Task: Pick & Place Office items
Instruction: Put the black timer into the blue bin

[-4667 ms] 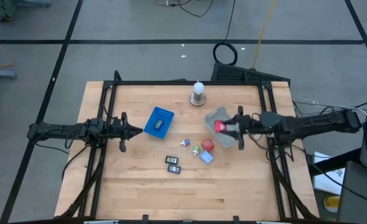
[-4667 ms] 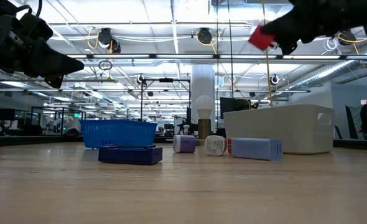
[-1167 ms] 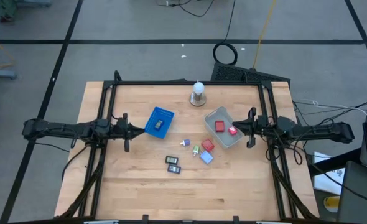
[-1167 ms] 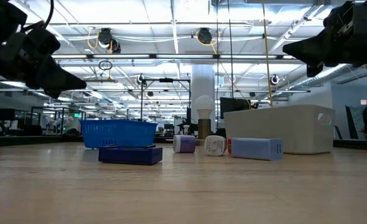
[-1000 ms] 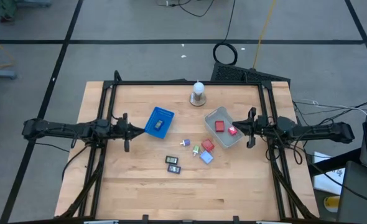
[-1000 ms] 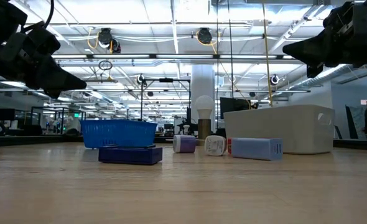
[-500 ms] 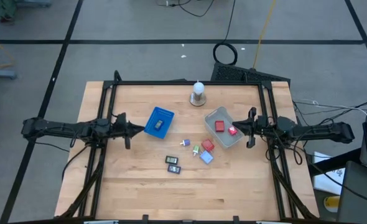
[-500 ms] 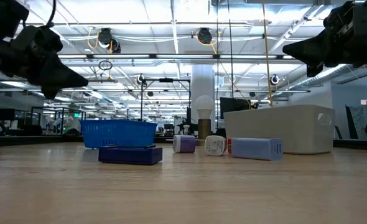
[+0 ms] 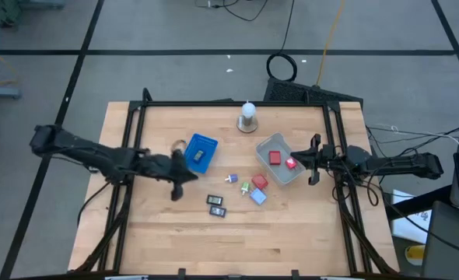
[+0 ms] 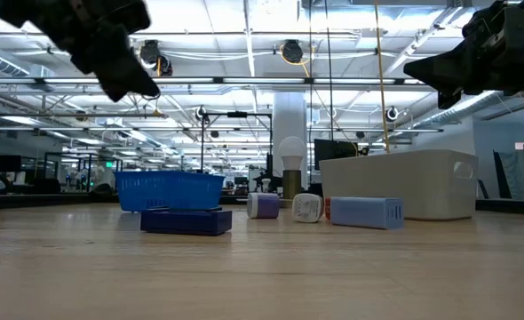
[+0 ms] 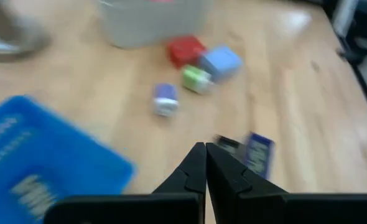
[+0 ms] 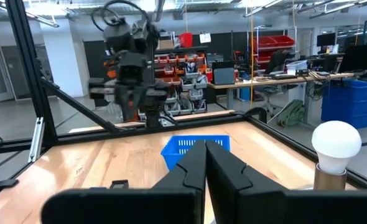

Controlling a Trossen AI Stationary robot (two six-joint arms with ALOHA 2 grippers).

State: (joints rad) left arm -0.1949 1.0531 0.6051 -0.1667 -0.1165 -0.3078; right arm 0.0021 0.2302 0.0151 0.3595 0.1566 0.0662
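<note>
From where I stand this looks like the start of a fresh pick by the left arm: the left gripper (image 9: 184, 177) is out over the worktop (image 9: 159, 241) just in front of the blue mesh basket (image 9: 199, 152), its jaws pressed together and carrying nothing, as its own wrist view shows. The loose office items lie ahead of it in the middle of the worktop: two dark rectangular pieces (image 9: 216, 205) nearest, then the purple-white bit (image 9: 231, 179), the green bit (image 9: 245, 187), a red block (image 9: 260, 182) and a blue block (image 9: 257, 196) bunched beside the clear grey tray (image 9: 268, 144). Two red pieces (image 9: 282, 159) already sit in that tray, and a dark piece (image 9: 198, 153) lies in the basket. The right gripper (image 9: 311, 161) hangs at the tray's far edge, high above the worktop in the low view, jaws likewise pressed shut and empty; I would say it is waiting. The next move, as I judge it, calls for the left jaws to spread, line up over one of the dark pieces and come down squarely, since the pieces are tiny and lie close together. Compared with half a second earlier, the left arm has swung inward from the worktop's left edge to reach past the basket's near corner, and in the low view its gripper has moved in from the picture's edge; the right arm and all the pieces lie exactly as they did.
</note>
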